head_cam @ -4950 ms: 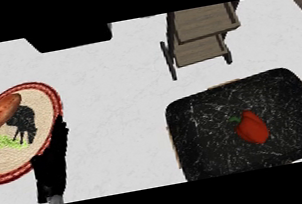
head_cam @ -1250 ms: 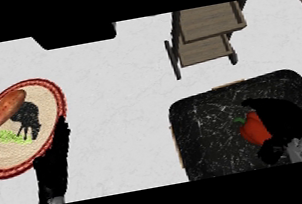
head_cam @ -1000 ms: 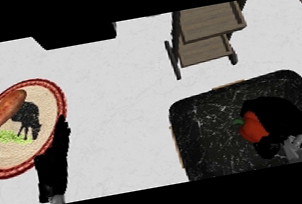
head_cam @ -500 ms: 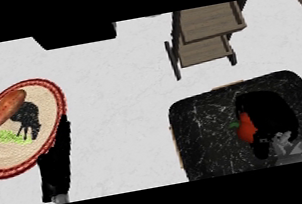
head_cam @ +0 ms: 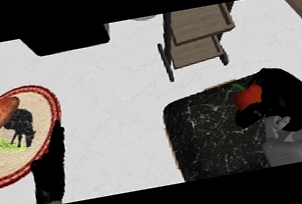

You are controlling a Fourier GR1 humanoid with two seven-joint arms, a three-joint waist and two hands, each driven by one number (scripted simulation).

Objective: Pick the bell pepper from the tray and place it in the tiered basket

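The right hand [head_cam: 277, 97] curls its black fingers around the red bell pepper [head_cam: 249, 96] over the dark marbled tray [head_cam: 211, 129]. The left hand [head_cam: 50, 170] rests with fingers straight. Carried towards the wooden tiered basket [head_cam: 195, 35], the pepper might slip, since little of it is enclosed.

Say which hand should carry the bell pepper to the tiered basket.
Right. The right hand already has its fingers curled round the bell pepper over the tray, below the tiered basket. The left hand rests far off by the plate.
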